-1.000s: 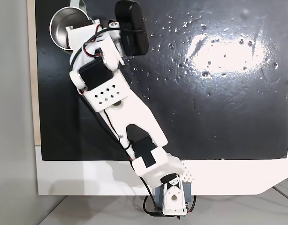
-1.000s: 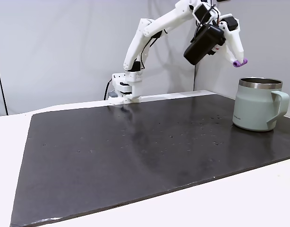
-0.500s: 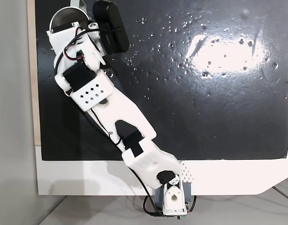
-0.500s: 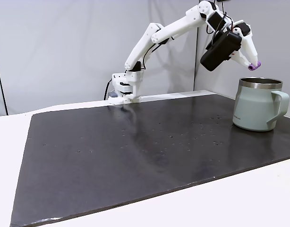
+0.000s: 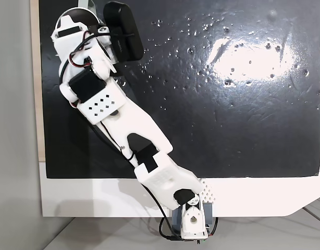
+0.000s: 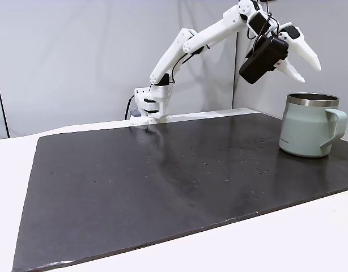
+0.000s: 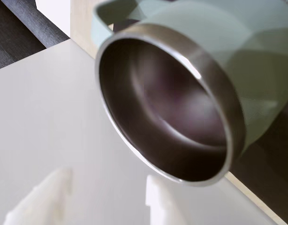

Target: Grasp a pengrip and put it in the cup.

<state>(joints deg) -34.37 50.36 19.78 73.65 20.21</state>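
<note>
The cup (image 6: 307,127), pale grey-green with a steel rim, stands at the right end of the black mat. My gripper (image 6: 311,75) hangs just above its mouth, open, with nothing between the white fingers. In the wrist view the cup's steel rim (image 7: 228,117) and dark inside lie straight ahead of the gripper (image 7: 106,185), whose two blurred white fingertips (image 7: 50,192) stand apart. The pengrip is hidden; a faint purplish tint inside the cup is too blurred to identify. From above, the gripper (image 5: 71,23) covers most of the cup.
The black mat (image 6: 162,181) lies on a white table (image 6: 310,238). The arm's base (image 6: 148,107) sits at the mat's far edge. A black camera block (image 6: 263,59) rides on the wrist. A grey wall stands close behind the cup.
The gripper carried the purple pengrip over the cup's mouth, then opened. The pengrip is gone from between the fingertips.
</note>
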